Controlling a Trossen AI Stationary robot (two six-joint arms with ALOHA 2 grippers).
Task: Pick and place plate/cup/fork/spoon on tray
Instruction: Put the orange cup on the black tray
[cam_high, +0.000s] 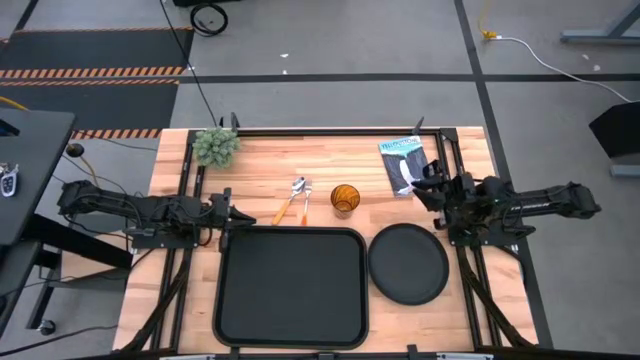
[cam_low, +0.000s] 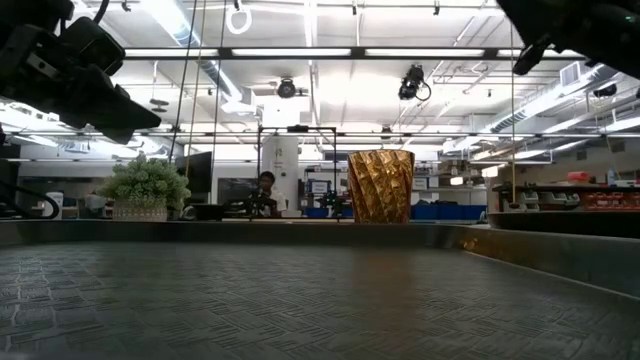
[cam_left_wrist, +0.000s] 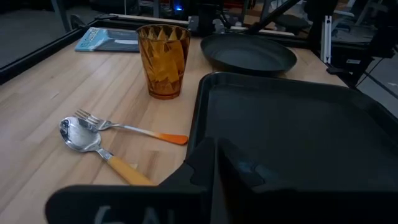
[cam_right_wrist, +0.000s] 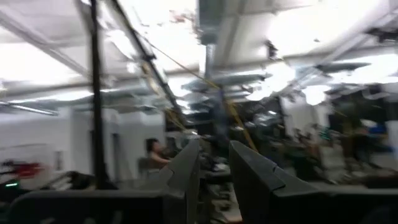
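The black rectangular tray (cam_high: 292, 285) lies at the table's near middle, and the round black plate (cam_high: 408, 263) rests flat on the wood to its right. The amber ribbed cup (cam_high: 345, 199) stands upright beyond the tray and also shows in the left wrist view (cam_left_wrist: 164, 59). The spoon (cam_left_wrist: 84, 135) and the fork (cam_left_wrist: 127, 128) lie side by side on the wood left of the cup (cam_high: 297, 200). My left gripper (cam_high: 238, 213) is shut and empty, just beyond the tray's far left corner. My right gripper (cam_high: 420, 180) is open and empty, raised beyond the plate, with its fingers (cam_right_wrist: 186, 171) pointing up into the room.
A small potted plant (cam_high: 216, 146) stands at the far left of the table. A blue booklet (cam_high: 402, 162) lies at the far right, under my right gripper. Black frame rails run along the table's sides. Bare wood lies between the utensils and the plant.
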